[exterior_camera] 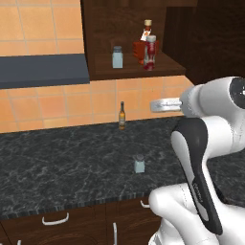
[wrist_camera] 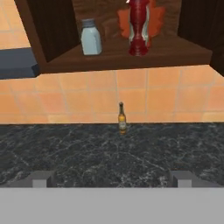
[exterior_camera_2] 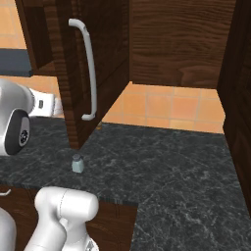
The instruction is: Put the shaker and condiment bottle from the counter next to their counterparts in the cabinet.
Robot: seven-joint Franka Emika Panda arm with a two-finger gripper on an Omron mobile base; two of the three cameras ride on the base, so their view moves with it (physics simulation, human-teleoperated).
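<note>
A pale blue-grey, grey-capped shaker [exterior_camera: 139, 163] stands upright on the counter [exterior_camera: 57, 162]; the gripper [wrist_camera: 112, 178] gapes wide, empty.

The white arm [exterior_camera: 201, 158] is rising from the lower right of the left base view and is bending at a dark elbow joint, then reaching toward 9 o'clock, level with the floor. The gripper [wrist_camera: 112, 178] is showing in the hand view as two grey fingertips [wrist_camera: 40, 178] at 6 o'clock, standing wide apart with nothing between them. The hand is pointing level, forward.
</note>
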